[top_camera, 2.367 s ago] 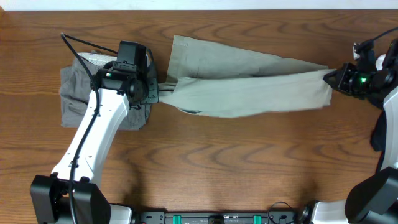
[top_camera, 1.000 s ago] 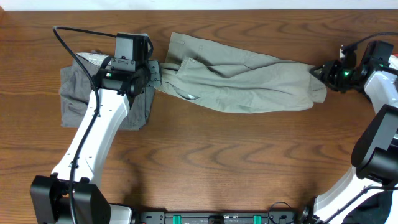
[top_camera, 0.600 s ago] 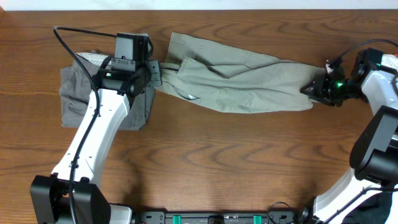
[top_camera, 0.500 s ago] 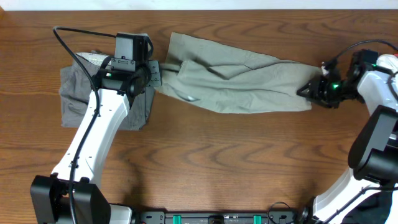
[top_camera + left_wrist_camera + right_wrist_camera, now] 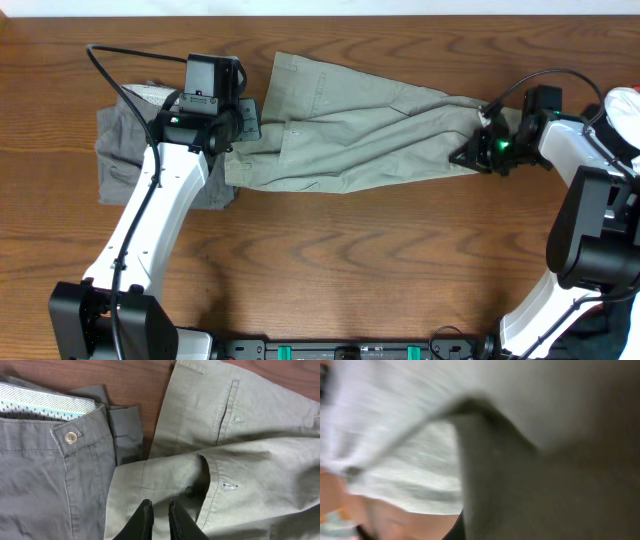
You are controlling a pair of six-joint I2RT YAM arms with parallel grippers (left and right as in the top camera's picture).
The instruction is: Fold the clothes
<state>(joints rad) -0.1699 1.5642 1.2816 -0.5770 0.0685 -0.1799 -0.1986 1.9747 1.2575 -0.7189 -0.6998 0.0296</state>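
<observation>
Khaki-grey shorts [image 5: 350,140] sprawl rumpled across the far middle of a wooden table [image 5: 350,260], waistband to the left, legs tapering to the right. Darker grey shorts [image 5: 115,165] lie folded at the far left, their edge touching the khaki waistband, partly hidden beneath the white left arm [image 5: 150,215]. The left gripper [image 5: 160,506] hovers over the khaki waistband, fingers pressed almost together with nothing seen between them. At the right end, the right gripper [image 5: 468,157] pinches the bunched leg hem; its wrist camera shows only blurred cloth.
</observation>
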